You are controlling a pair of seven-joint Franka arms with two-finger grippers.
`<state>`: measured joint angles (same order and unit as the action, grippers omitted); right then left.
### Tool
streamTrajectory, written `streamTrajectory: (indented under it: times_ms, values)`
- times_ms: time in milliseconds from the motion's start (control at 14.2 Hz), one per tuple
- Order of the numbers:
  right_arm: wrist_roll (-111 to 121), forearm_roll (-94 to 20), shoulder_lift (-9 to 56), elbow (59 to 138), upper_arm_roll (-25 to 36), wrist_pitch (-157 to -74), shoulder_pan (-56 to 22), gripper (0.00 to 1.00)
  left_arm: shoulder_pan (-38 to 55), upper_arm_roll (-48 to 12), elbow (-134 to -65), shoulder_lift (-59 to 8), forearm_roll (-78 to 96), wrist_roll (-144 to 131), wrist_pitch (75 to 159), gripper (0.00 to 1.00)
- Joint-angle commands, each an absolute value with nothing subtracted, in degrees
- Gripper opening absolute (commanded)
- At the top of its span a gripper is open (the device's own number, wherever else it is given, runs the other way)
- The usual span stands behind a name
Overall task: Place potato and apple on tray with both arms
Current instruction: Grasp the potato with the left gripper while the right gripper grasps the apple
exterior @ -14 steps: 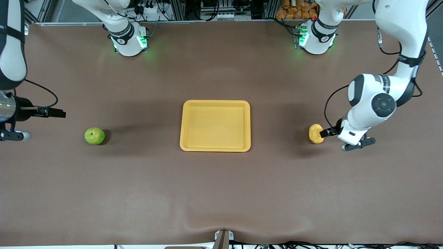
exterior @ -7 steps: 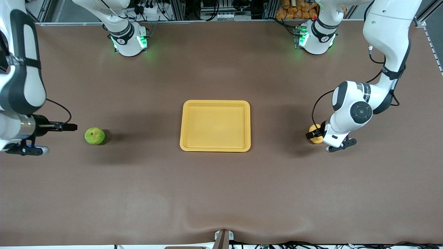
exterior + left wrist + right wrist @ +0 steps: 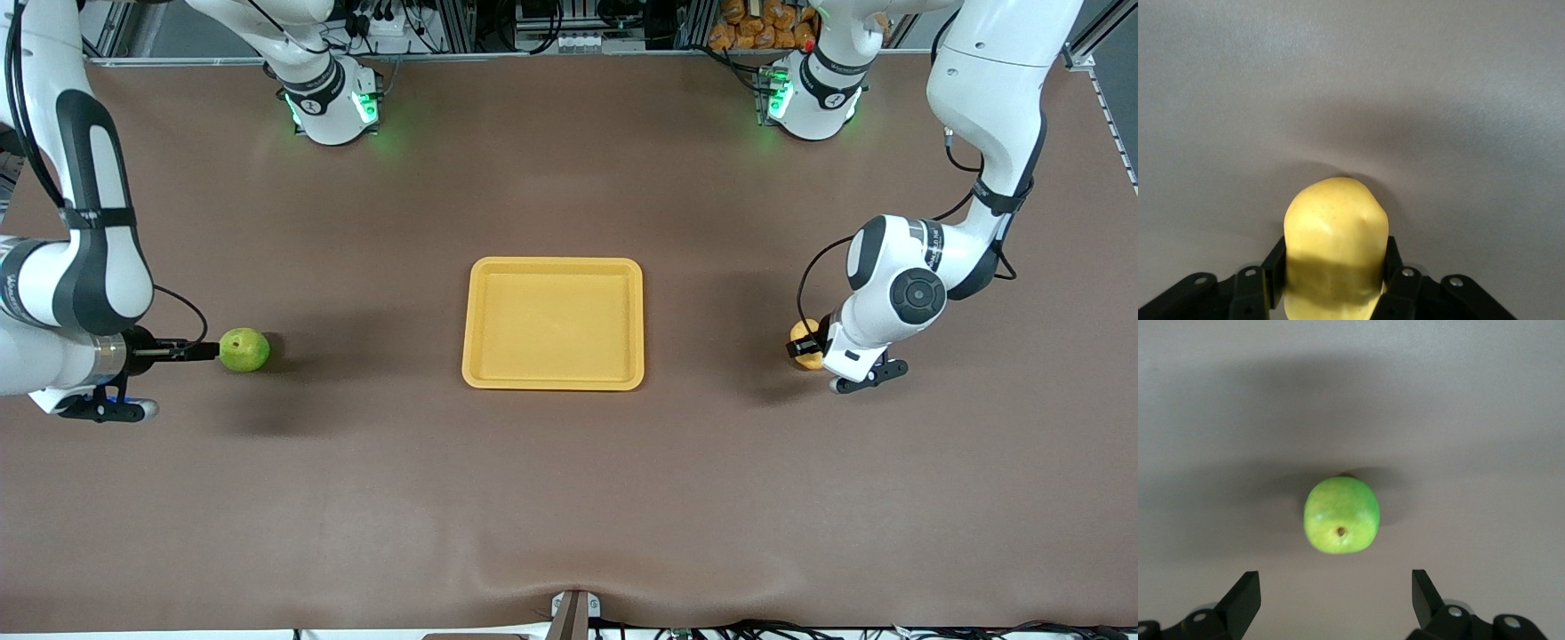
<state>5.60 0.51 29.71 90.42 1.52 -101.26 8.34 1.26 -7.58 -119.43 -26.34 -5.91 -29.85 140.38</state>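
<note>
Potato (image 3: pixel 805 342), pale yellow, lumpy and matte, on the brown counter (image 3: pixel 569 498) toward the left arm's end, well apart from tray. Pinched between both fingers of left hand (image 3: pixel 1333 283); fingers (image 3: pixel 1275 270) pressed against its sides in the wrist view. Left arm bent low from its base, wrist angled down at the potato.

Apple (image 3: pixel 244 349), round, bright green with yellowish patches and stem pit, resting on counter toward the right arm's end. Right hand (image 3: pixel 203 350) high above the counter, angled down toward the apple; fingers (image 3: pixel 1241 603) spread wide, apple (image 3: pixel 1341 515) free between and ahead of them.

Tray (image 3: pixel 553 378), shallow yellow-orange plastic rectangle, rounded corners, raised rim, mid-counter between the two.
</note>
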Motion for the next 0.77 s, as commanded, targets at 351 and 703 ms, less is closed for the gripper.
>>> streamTrajectory:
  times_ms: [351, 703]
  values:
    - [8.44, 0.97, 31.55, 95.70, 0.62, -109.15, 10.72, 1.00, 10.08, -9.14, -118.04, -14.78, -7.47, -35.58, 127.91, 0.00]
    - [8.53, 0.70, 31.55, 100.01, 0.53, -114.07, 10.28, 1.00, 21.59, -9.32, -107.95, -17.92, -7.47, -49.36, 122.44, 0.00]
